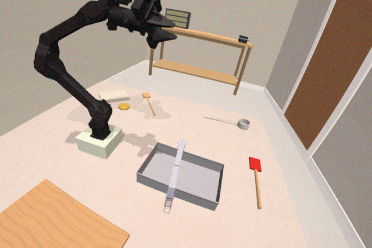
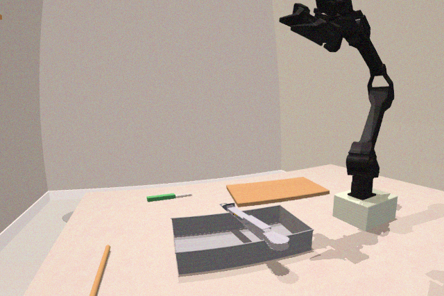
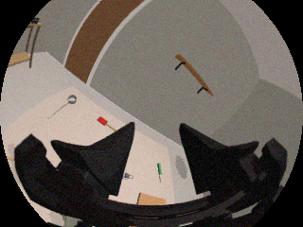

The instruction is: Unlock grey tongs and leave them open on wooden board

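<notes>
- End effector (image 1: 174, 30) (image 2: 286, 23) (image 3: 157, 127) raised high above the surface (image 1: 225, 227) (image 2: 136, 249) (image 3: 47, 128), released: its fingers stand apart with nothing between them.
- Furthest left in the top view, the wooden board (image 1: 60, 218) (image 2: 276, 190) (image 3: 151, 199) lies flat, partly cut off by the picture's edge.
- Next, a pale green block (image 1: 91, 144) (image 2: 349, 212) carries the arm's foot.
- Behind that block are a cream slab (image 1: 114, 96), a yellow disc (image 1: 124, 106) and a wooden tool (image 1: 150, 105) with a squarish head.
- Grey tongs (image 1: 177, 165) (image 2: 250, 220) (image 3: 128, 176) rest closed across the roasting tin (image 1: 192, 197) (image 2: 243, 255), both ends reaching past opposite rims.
- Right of the tin, well back, sits a round grey cup (image 1: 243, 124) (image 3: 72, 99) with a long thin handle.
- Last, a red-headed spatula (image 1: 255, 164) (image 2: 100, 271) (image 3: 102, 121) lies beside the tin, apart from it.
</notes>
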